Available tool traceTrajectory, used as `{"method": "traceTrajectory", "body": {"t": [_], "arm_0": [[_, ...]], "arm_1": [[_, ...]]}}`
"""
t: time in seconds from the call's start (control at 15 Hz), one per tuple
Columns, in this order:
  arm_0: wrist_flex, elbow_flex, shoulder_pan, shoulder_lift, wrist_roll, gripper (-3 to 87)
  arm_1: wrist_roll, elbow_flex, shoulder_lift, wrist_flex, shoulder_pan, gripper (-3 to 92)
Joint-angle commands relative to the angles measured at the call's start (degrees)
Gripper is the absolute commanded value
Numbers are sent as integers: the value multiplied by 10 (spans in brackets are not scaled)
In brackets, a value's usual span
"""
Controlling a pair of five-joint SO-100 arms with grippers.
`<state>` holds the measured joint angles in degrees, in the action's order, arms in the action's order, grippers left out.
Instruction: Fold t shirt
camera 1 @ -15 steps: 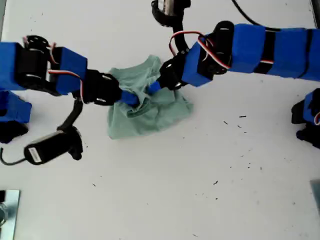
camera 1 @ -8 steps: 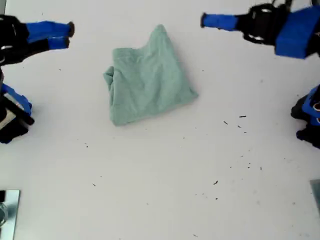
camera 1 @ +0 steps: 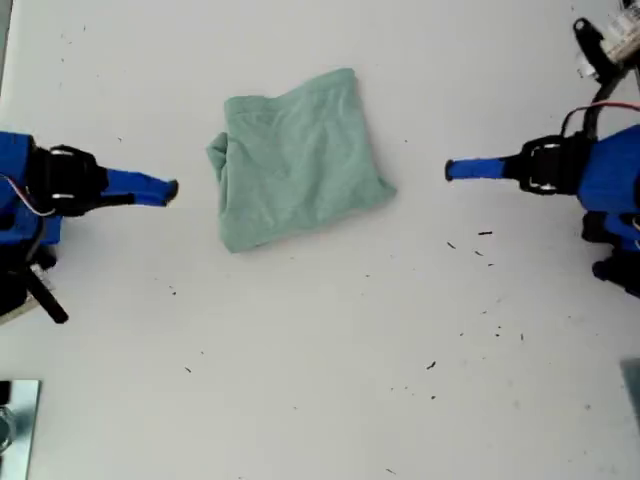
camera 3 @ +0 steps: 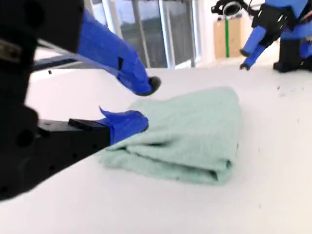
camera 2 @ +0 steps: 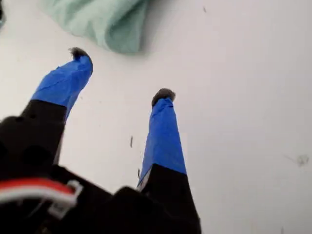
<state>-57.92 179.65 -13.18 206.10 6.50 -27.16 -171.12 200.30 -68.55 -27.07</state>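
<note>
White tabletop carries the soft sage-green cotton t shirt folded compactly; my first gripper and my second gripper hang released, each beside it, seemingly finished.

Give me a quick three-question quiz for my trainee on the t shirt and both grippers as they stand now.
1. True or false: my first gripper is clamped on the t shirt.
2. My second gripper is: A) open, apart from the shirt; B) shut on a sleeve; C) out of sight.
3. Fill in: the shirt lies ____ on the table, between the two grippers.
Key: 1 false; 2 A; 3 folded.
</note>
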Motion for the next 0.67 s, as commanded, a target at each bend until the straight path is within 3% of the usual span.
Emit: {"method": "traceTrajectory", "body": {"t": [0.0, 0.13, 0.27, 0.6], "arm_0": [[-4, 62, 32, 5, -55, 59], [-13, 60, 59, 4, -15, 95], [-13, 60, 76, 4, -15, 96], [-13, 60, 81, 4, -15, 97]], "arm_1": [[89, -64, 5, -50, -3, 204], [62, -71, 4, -75, 4, 201], [-142, -70, 4, -76, 6, 198], [-155, -70, 4, -76, 5, 174]]}}
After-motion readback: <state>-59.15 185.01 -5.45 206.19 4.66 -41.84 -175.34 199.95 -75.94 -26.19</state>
